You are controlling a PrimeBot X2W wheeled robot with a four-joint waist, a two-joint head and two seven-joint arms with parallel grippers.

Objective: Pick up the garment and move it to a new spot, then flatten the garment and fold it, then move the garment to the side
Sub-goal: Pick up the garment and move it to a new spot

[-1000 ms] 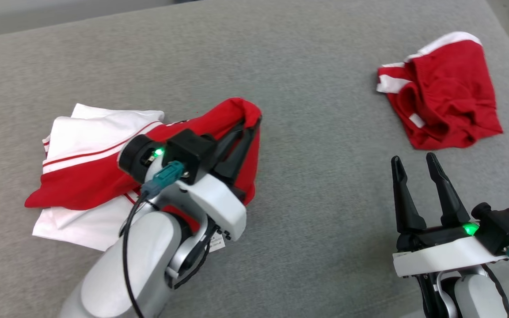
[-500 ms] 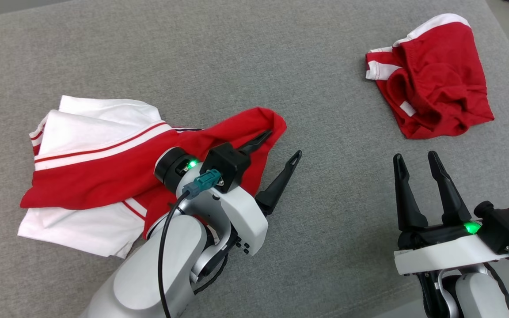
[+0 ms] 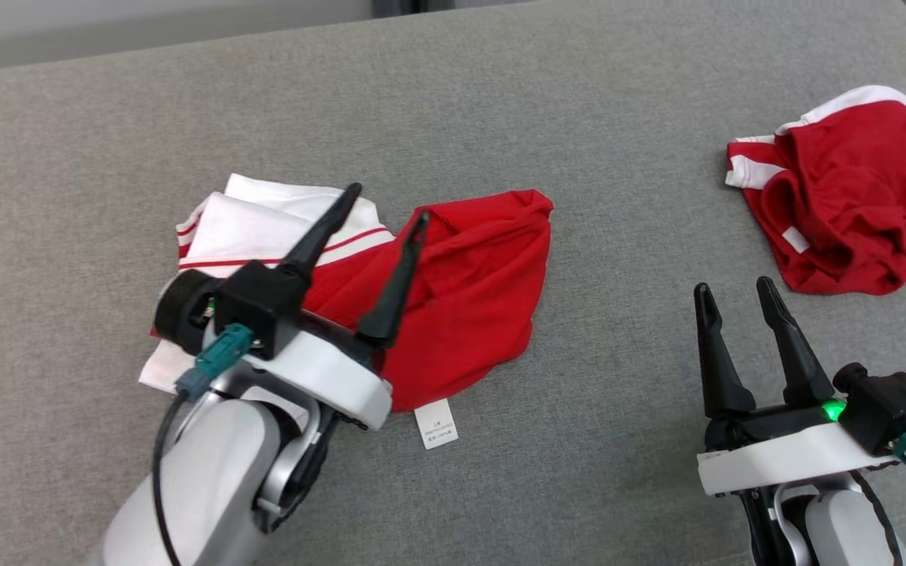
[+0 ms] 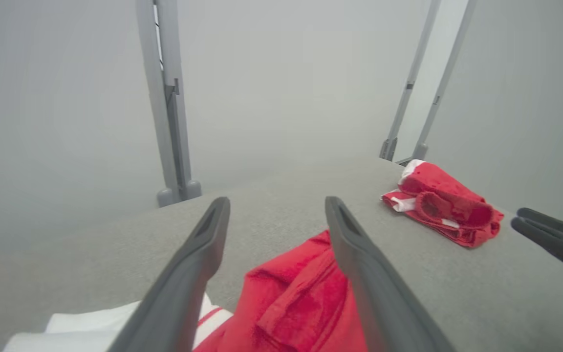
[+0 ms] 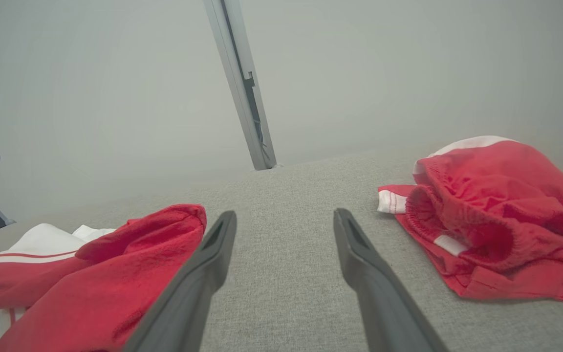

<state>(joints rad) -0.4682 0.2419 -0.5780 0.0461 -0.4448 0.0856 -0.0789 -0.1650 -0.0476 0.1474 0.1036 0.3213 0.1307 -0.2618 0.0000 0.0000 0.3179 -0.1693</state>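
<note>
Grey cloth is covering the table [image 3: 453,118], and on it the red-and-white shirt [image 3: 469,291] is lying in a rumpled heap, its label [image 3: 436,424] poking out at its near edge and a pair of red shorts [image 3: 846,212] sitting well to its right. Over the shirt's left half the left gripper [image 3: 388,200] is hovering with jaws spread and empty, while the right gripper [image 3: 734,284] is waiting to the shirt's right, jaws spread on nothing. Flattening is looking like the step in hand, so the next move is calling for pinching opposite edges of the shirt and drawing them apart.
</note>
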